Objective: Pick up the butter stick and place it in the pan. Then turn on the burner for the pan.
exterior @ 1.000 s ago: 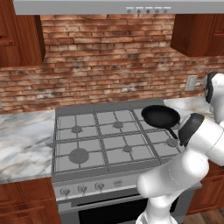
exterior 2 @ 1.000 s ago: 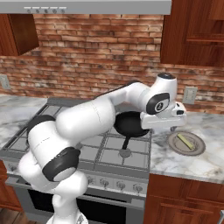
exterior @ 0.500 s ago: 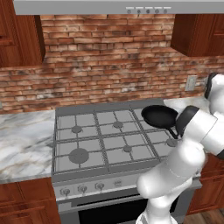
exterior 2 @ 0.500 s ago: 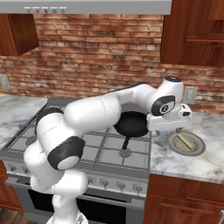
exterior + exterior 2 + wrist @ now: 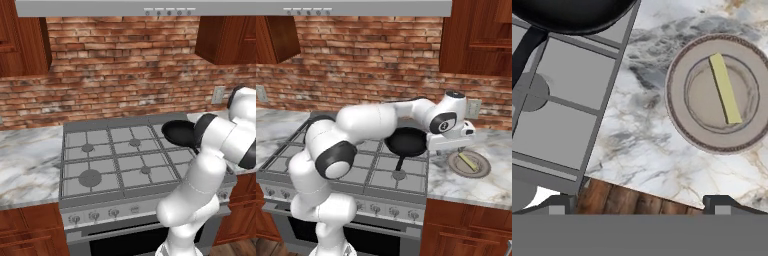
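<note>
While the pale yellow butter stick (image 5: 725, 88) lies untouched on the round grey plate (image 5: 679, 119), right of the black frying pan (image 5: 406, 141), the gripper (image 5: 639, 202) hovers near, jaws spread, nothing yet done.

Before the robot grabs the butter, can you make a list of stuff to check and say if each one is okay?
1. Butter stick in sight, lying flat on the round grey plate: ok.
2. Nothing on top of the butter or blocking it: ok.
3. Gripper open and empty, ready to grab: ok.
4. Gripper right above the butter: not ok. In the hand view the butter sits off to the upper right, so the hand needs to shift over.
5. Pan on the stove, empty and ready for the butter: ok.
6. Burner under the pan off: cannot tell, the pan covers it and no flame shows.
</note>
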### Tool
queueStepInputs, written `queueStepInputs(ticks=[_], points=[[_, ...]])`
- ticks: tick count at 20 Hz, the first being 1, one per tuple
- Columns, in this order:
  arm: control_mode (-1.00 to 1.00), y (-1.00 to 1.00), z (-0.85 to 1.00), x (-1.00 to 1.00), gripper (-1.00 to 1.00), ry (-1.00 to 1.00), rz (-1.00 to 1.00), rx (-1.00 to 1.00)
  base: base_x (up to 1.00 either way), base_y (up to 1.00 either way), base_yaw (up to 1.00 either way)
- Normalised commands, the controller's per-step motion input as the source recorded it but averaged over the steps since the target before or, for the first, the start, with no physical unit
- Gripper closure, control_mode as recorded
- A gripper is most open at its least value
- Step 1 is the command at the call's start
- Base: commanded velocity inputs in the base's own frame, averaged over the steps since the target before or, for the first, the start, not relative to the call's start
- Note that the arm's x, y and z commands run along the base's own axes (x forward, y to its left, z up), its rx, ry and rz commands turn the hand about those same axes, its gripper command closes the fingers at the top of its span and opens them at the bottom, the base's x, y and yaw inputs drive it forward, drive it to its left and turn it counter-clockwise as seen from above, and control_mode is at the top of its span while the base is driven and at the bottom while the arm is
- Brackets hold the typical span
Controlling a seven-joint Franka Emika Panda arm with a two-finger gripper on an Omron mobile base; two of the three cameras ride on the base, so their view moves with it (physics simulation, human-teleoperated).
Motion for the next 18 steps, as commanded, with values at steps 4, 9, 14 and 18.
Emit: queueStepInputs(ticks=[4, 9, 14, 18], points=[[-1.00, -0.08, -0.17, 0.23, -1.00, 0.02, 0.02, 0.00, 0.00, 0.00, 0.00], [-1.00, -0.08, -0.15, 0.16, -1.00, 0.05, 0.02, 0.00, 0.00, 0.00, 0.00], [-1.00, -0.05, -0.14, 0.05, -1.00, 0.05, 0.03, 0.00, 0.00, 0.00, 0.00], [-1.00, -0.04, -0.12, 0.12, -1.00, 0.04, 0.01, 0.00, 0.00, 0.00, 0.00]])
